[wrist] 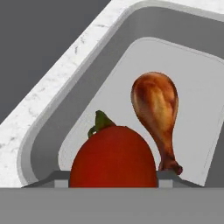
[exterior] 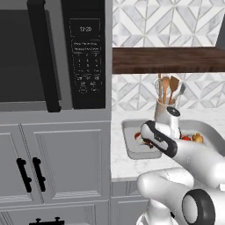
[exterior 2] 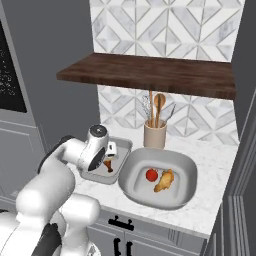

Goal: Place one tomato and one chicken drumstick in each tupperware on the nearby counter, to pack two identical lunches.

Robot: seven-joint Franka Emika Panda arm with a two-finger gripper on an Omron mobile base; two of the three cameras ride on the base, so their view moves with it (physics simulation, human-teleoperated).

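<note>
My gripper [wrist: 113,176] hangs low over the narrower tupperware [wrist: 183,57] and is shut on a red tomato [wrist: 113,153] with a green stem. A brown chicken drumstick [wrist: 157,109] lies in that tray just right of the tomato, apart from it. In the right base view my hand [exterior 2: 111,148] is above the narrow tupperware [exterior 2: 90,175] with the drumstick [exterior 2: 107,163] in it. The wider tupperware [exterior 2: 187,172] holds another tomato [exterior 2: 151,174] and another drumstick [exterior 2: 165,181]. Both trays sit on the white counter [exterior 2: 215,165].
A beige utensil crock [exterior 2: 154,134] with wooden spoons stands behind the trays against the tiled wall. A dark wooden shelf [exterior 2: 150,72] hangs above. A tall cabinet with a built-in oven [exterior: 52,52] bounds the counter on the left.
</note>
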